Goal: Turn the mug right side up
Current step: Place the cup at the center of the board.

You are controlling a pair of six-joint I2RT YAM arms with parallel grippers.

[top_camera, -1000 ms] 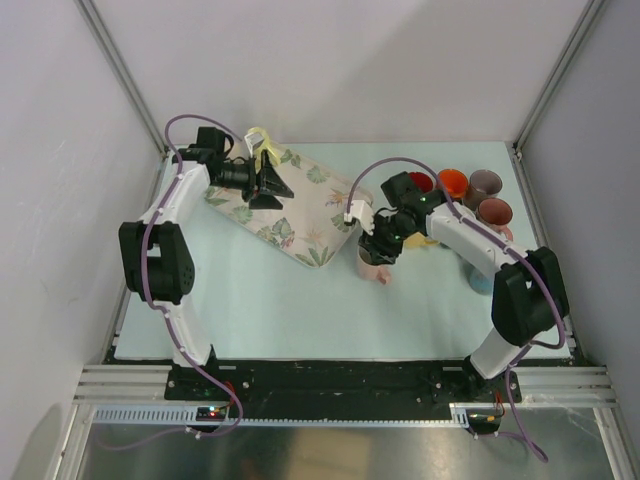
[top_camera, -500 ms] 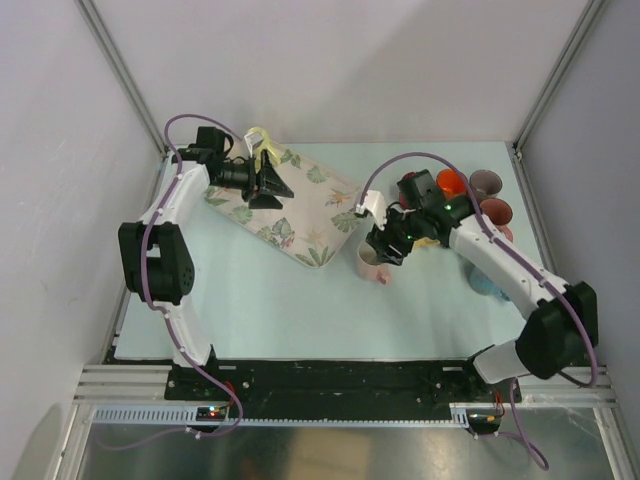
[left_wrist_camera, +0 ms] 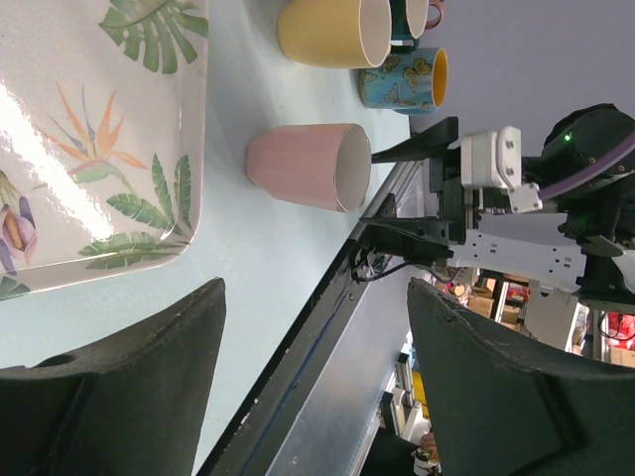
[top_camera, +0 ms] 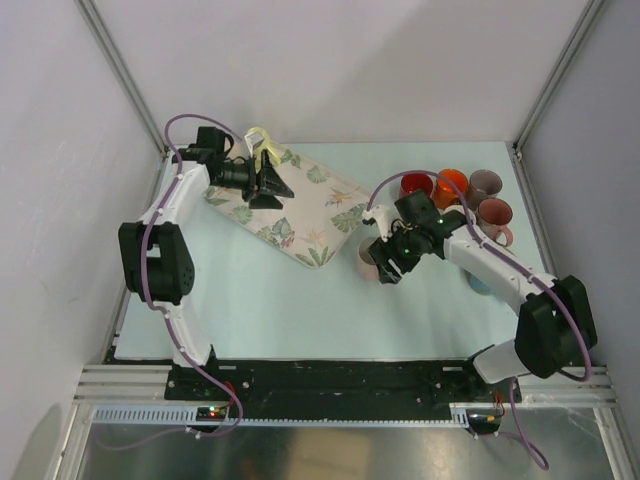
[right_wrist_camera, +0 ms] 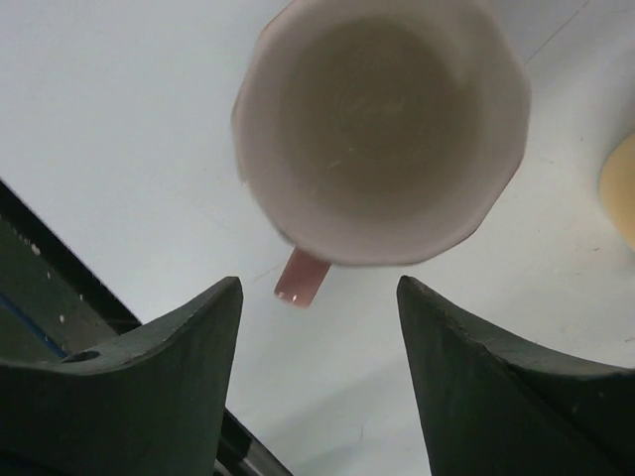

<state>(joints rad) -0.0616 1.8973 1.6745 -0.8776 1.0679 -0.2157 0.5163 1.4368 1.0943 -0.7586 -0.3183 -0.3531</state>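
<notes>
The pink mug [top_camera: 367, 262] stands on the pale blue table [top_camera: 300, 310] just off the floral tray's near corner. In the right wrist view it [right_wrist_camera: 382, 129] shows its open mouth facing up, with its handle [right_wrist_camera: 301, 277] toward me. My right gripper [top_camera: 392, 260] is open and empty, hovering just right of and above the mug, not touching it; its own view [right_wrist_camera: 317, 377] shows the same. My left gripper [top_camera: 270, 188] is open and empty over the floral tray [top_camera: 300, 215] at the back left. The left wrist view also shows the mug [left_wrist_camera: 303, 167].
Several mugs stand at the back right: red [top_camera: 416, 185], orange [top_camera: 452, 183], brown [top_camera: 484, 184]. Another mug [top_camera: 495, 212] and a blue one [top_camera: 482, 283] sit beside the right arm. The left wrist view shows a yellow mug [left_wrist_camera: 332, 32] and a butterfly mug [left_wrist_camera: 402, 79].
My right arm has swung its gripper a little toward the near right, off the pink mug. The mug stays in place. The left arm has not moved.
</notes>
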